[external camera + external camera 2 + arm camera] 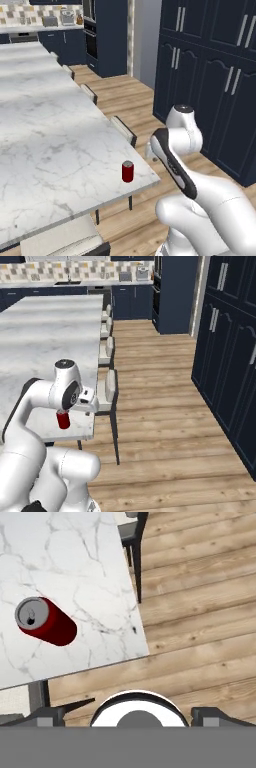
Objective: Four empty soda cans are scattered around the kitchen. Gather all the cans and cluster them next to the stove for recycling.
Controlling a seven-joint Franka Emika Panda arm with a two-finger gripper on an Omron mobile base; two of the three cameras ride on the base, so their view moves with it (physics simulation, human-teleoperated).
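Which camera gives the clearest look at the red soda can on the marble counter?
The hand view: the red soda can appears large, silvery top and side both visible. The left base view shows it small but whole, upright near the counter corner. In the right base view the arm partly covers it.

No legible text anywhere in the kitchen

The red soda can (44, 621) on the marble counter (75, 562), ahead and to the left of the jaws, carries no readable brand, label or number; cabinet fronts and appliances are likewise unmarked.
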